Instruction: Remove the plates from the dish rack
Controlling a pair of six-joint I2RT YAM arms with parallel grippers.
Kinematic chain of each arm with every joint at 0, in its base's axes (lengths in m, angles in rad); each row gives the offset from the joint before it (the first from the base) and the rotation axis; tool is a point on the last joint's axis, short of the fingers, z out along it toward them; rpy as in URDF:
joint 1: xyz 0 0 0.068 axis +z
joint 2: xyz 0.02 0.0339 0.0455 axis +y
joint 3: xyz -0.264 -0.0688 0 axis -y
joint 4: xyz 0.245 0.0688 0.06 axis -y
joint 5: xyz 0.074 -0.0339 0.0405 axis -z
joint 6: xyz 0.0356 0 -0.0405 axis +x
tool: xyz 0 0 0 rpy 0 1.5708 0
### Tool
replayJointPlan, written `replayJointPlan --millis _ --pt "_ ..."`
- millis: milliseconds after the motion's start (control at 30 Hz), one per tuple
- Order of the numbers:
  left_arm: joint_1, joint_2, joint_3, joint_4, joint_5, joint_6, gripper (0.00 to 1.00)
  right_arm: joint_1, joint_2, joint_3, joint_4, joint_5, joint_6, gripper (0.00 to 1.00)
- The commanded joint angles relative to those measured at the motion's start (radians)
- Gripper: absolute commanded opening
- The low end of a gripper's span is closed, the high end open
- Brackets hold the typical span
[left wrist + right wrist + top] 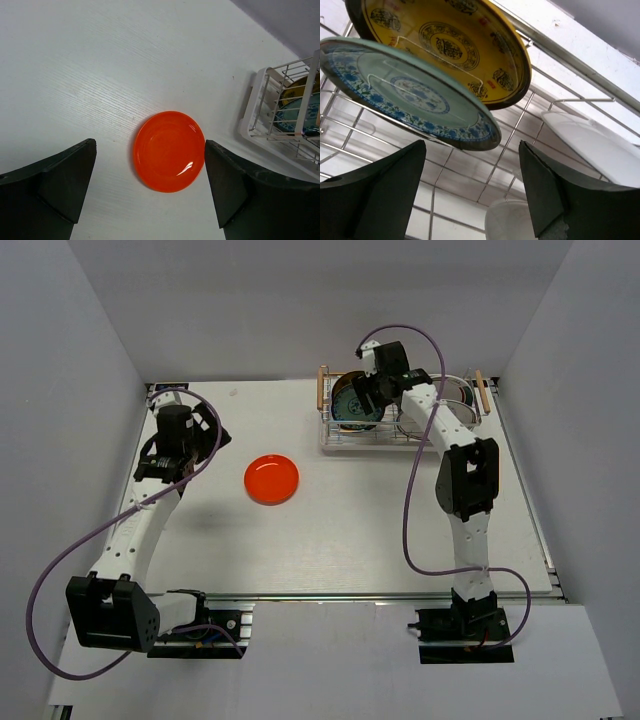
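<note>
We see the dish rack [400, 425] at the far side of the desk [350, 540], right of centre, sitting in a white tray [248, 131]. Its long axis runs left to right along the far edge, with 2 wooden handle bars [322, 388] across its short ends.

In the left half of the rack, 2 patterned plates stand on edge between the wires, leaning. 1 is a yellow plate [450, 45] with dark medallions. The other is a blue-patterned plate [405, 90] with a pale green centre, just in front of the yellow one and overlapping it in the right wrist view. In the right half stand at least 2 pale plates, tilted. A 2nd pale, rounded one shows at the bottom of that view.

Outside the rack, 1 orange plate [271, 479] lies flat on the desk, face up, well apart from the rack and toward the left.

The right gripper [472, 145] hangs over the rack's left half. Its fingers are spread wide with the blue-patterned plate's rim just beyond them, and they clamp nothing. The left gripper [150, 145] hovers above the desk at the left, fully spread and empty, with the orange plate showing between its fingers.
</note>
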Motion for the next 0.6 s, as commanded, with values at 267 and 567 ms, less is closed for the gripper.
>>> replayJointPlan --millis 267,567 --pt "0.003 0.007 0.047 -0.013 -0.035 0.003 0.98 -0.045 0.053 0.064 0.043 -0.082 -0.019 0.66" --pt "-0.006 0.009 0.045 -0.005 -0.035 0.003 0.98 -0.053 0.053 0.061 0.058 -0.125 -0.016 0.50"
